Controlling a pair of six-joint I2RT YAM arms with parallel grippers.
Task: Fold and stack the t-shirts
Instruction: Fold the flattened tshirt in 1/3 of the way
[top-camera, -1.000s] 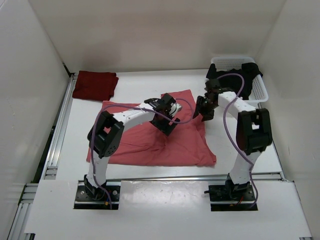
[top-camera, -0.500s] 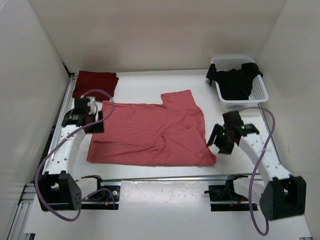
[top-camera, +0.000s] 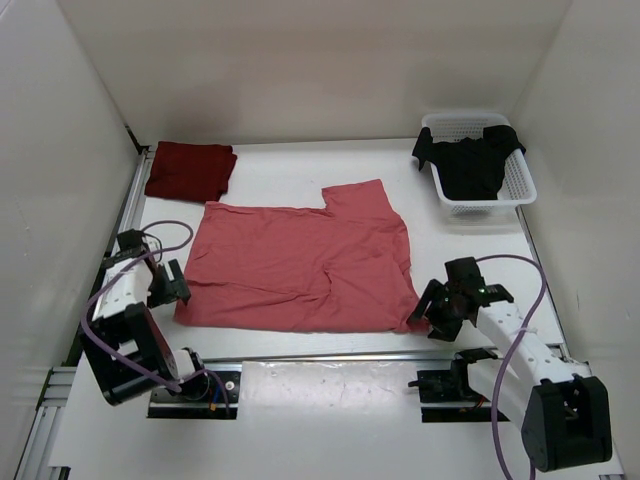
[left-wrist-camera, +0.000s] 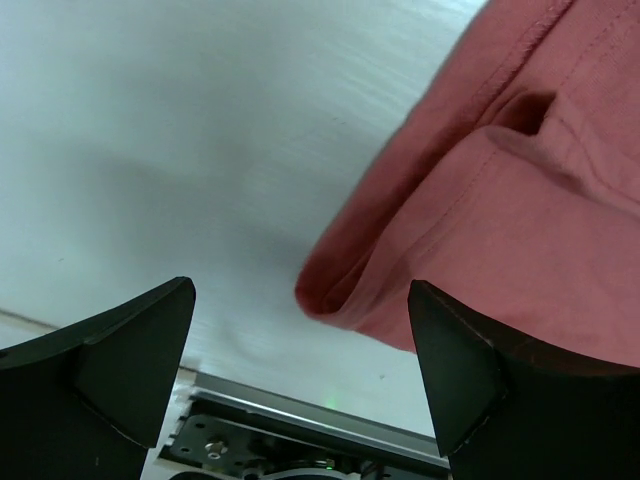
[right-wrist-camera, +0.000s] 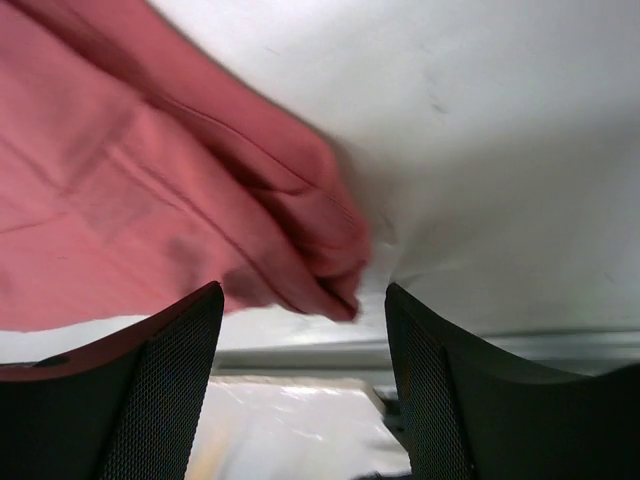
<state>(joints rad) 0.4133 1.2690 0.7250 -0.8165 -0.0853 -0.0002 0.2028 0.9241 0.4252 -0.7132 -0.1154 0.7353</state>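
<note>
**Both grippers open at the pink shirt's near corners**

The pink shirt (top-camera: 300, 265) lies spread flat mid-table, with a sleeve jutting from its far edge and a crease near its middle. The left gripper (top-camera: 172, 288) sits at its near-left corner with fingers wide. In the wrist view the rolled hem corner lies between them, pinched by neither. The right gripper (top-camera: 432, 315) sits at the near-right corner, fingers apart, with the bunched corner loose between them.

The maroon shirt (top-camera: 190, 170) lies folded beyond the pink shirt's far-left corner, apart from it. The black shirt (top-camera: 470, 165) drapes in and over the basket (top-camera: 520, 185), well beyond the far-right corner.

Bare table (top-camera: 290, 170) shows along the pink shirt's far edge and in strips to its left and right. Its near edge lies close to the metal rail (top-camera: 330, 355).
</note>
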